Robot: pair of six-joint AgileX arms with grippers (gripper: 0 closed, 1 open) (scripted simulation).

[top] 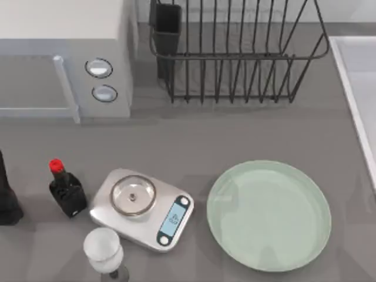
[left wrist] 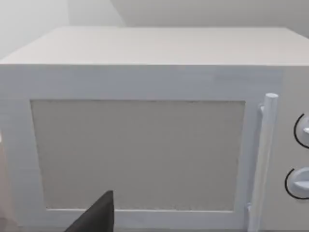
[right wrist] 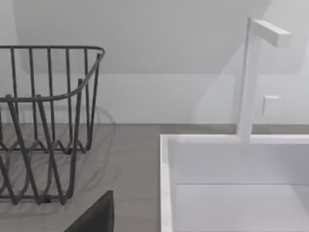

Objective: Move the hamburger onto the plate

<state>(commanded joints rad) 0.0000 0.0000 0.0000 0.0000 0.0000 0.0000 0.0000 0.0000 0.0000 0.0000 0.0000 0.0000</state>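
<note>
The plate (top: 269, 215) lies bare on the desk beside the scale (top: 143, 208), the hamburger's place cannot be told, nor either end effector's state, so a blind reach, apparently, risks toppling the bottle (top: 66, 189) or glass (top: 104, 251).

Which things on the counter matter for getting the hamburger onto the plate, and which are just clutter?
For the job:
- plate, pale green, bare, at the table's right.

Lying about:
- kitchen scale
- sauce bottle with red cap
- wine glass
- microwave
- dish rack
- sink
- dark object at the left edge
</note>
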